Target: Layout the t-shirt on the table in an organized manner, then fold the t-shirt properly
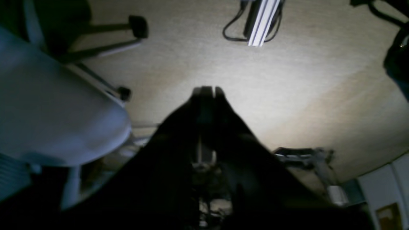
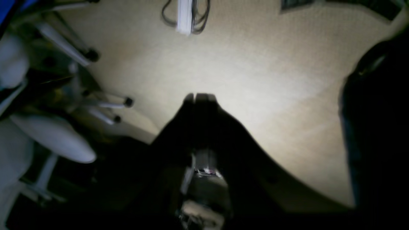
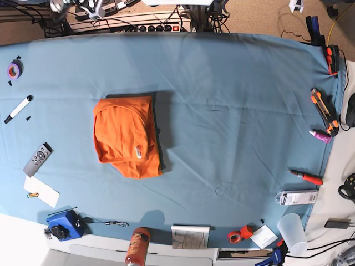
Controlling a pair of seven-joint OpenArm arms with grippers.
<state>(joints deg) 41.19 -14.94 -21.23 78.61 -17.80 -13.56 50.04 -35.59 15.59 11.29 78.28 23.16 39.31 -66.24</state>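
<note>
T-shirt (image 3: 126,137): orange, folded into a compact bundle, left of centre on the blue table (image 3: 233,122). Wide bare cloth lies to its right; tools line the right edge, remote (image 3: 38,158) and marker (image 3: 18,108) the left. Left gripper (image 1: 207,92) and right gripper (image 2: 199,96): both closed, empty, over beige carpet.

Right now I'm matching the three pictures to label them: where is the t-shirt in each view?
Base: the t-shirt lies folded on the table, left of centre.
Left wrist: not in it; only floor and the shut left gripper.
Right wrist: not in it; floor and the shut right gripper.
Shared landmark, wrist views only: the white rail.
</note>
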